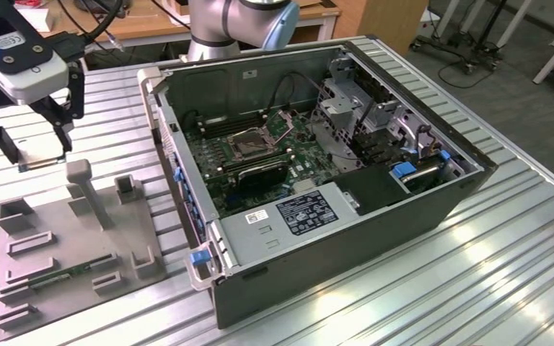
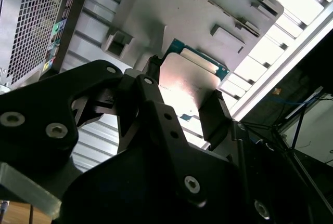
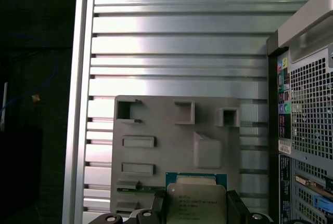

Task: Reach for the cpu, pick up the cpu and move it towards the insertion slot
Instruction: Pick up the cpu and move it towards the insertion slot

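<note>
1. Looking at the exterior view: the gripper hangs at the exterior view's left, above the slatted metal table and just past the far end of the grey plastic holder. Its two dark fingers point down with the cpu between their tips, seen edge-on as a pale sliver, lifted clear of the holder. The open computer case sits to the exterior view's right, well apart from the gripper. Inside it, the insertion slot shows as a square dark centre in a shiny frame on the green motherboard. A green memory stick lies in a holder recess. The arm's base stands behind the case.

2. Second wrist view: the chip's face, which the exterior view lacks. The cpu is a silvery metal plate on a teal-green board edge, glare on the metal. Black fingers press both opposite sides, so the gripper is closed to chip width, holding it. The holder and the case's vented rear panel sit beyond.

3. First wrist view: the cpu shows its metal lid with faint print and a green rim, finger tips at both sides, the gripper clamped on it. Below lie the holder with its rectangular recesses, the table slats and the case rear edge.
</note>
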`<state>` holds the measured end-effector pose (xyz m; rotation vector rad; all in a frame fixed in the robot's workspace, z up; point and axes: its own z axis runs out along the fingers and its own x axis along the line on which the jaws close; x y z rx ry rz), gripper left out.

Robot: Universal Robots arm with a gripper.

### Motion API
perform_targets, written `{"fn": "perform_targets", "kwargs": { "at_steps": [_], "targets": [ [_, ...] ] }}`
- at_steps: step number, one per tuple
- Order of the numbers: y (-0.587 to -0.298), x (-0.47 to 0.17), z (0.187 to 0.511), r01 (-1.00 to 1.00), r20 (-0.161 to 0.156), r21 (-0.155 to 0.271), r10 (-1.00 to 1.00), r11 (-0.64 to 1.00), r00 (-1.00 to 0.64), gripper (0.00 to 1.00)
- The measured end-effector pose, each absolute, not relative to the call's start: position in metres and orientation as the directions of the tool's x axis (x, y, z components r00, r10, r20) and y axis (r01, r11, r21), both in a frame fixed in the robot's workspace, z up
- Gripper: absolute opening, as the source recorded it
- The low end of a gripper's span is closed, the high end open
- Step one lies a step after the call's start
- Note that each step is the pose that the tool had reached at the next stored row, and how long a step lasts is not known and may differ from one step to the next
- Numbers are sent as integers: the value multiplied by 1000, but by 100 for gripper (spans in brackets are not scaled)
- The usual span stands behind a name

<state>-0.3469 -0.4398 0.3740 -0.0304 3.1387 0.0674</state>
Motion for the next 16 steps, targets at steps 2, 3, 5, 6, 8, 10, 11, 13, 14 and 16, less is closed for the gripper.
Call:
{"fn": "perform_targets", "kwargs": {
  "at_steps": [2, 3, 5, 6, 8, 10, 11, 13, 14, 16],
  "targets": [
    [-440, -345, 374, -19, -3, 43, -19, 999, -1000, 54],
    [-440, -344, 374, -19, -3, 43, -19, 999, -1000, 54],
    [-440, -342, 374, -19, -3, 43, -19, 999, -1000, 54],
    [-440, -341, 374, -19, -3, 43, -19, 999, -1000, 54],
    [-440, -339, 374, -19, -2, 43, -19, 999, -1000, 54],
    [-440, -337, 374, -19, -2, 43, -19, 999, -1000, 54],
    [-440, -336, 374, -19, -3, 43, -19, 999, -1000, 54],
    [-440, -334, 374, -19, -2, 43, -19, 999, -1000, 54],
    [-440, -333, 374, -19, -3, 43, -19, 999, -1000, 54],
    [-440, -331, 374, -19, -2, 43, -19, 999, -1000, 54]
  ]
}}
